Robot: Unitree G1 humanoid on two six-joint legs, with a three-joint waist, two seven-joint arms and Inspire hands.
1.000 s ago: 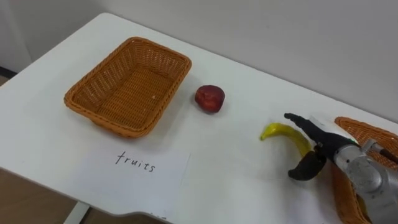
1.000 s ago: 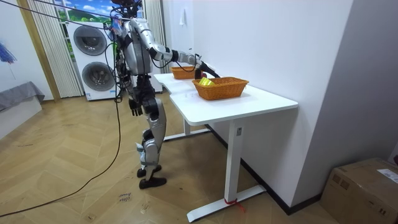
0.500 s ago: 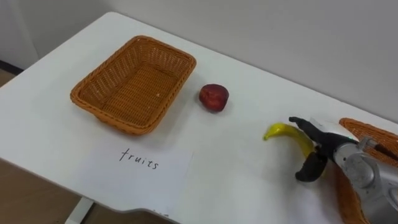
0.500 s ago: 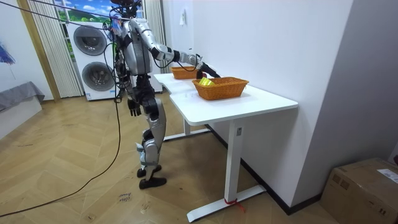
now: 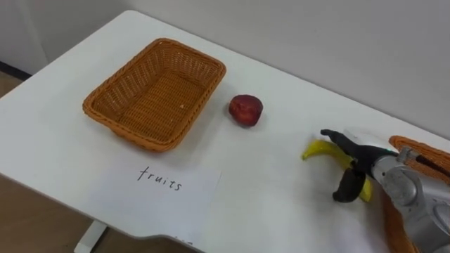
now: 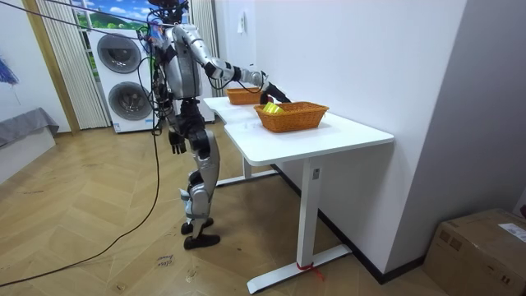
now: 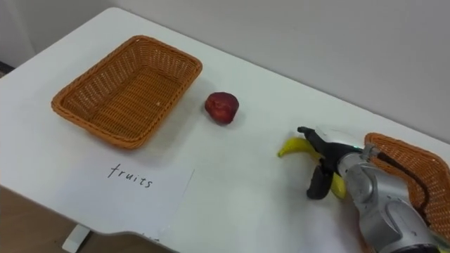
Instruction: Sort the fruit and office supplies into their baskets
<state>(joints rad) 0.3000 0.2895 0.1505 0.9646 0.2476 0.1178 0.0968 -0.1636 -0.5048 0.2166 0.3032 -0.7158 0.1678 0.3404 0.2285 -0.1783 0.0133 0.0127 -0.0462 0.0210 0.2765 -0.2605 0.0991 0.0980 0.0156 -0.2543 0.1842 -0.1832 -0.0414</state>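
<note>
A yellow banana (image 5: 320, 149) lies on the white table, just left of the right-hand wicker basket (image 5: 422, 149). My right hand (image 5: 394, 184) reaches in from the right and is open around it: dark fingers lie along its far side and the thumb is at its near end. A red apple (image 5: 245, 110) rests on the table beside the empty wicker basket (image 5: 105, 116) at the left. A paper sheet marked "fruits" (image 5: 160, 186) lies in front of that basket. My left hand (image 6: 177, 141) hangs at my hip in the room view.
The table's near edge runs close under the paper label. A wall stands right behind the table. In the room view I stand at the table's (image 6: 329, 136) long side, and something yellow (image 6: 273, 107) lies in the nearer basket.
The thumb of my right hand has moved slightly at the banana's near end, with the gap to the fingers unchanged. The whole picture has shifted slightly. Apple and baskets lie as before.
</note>
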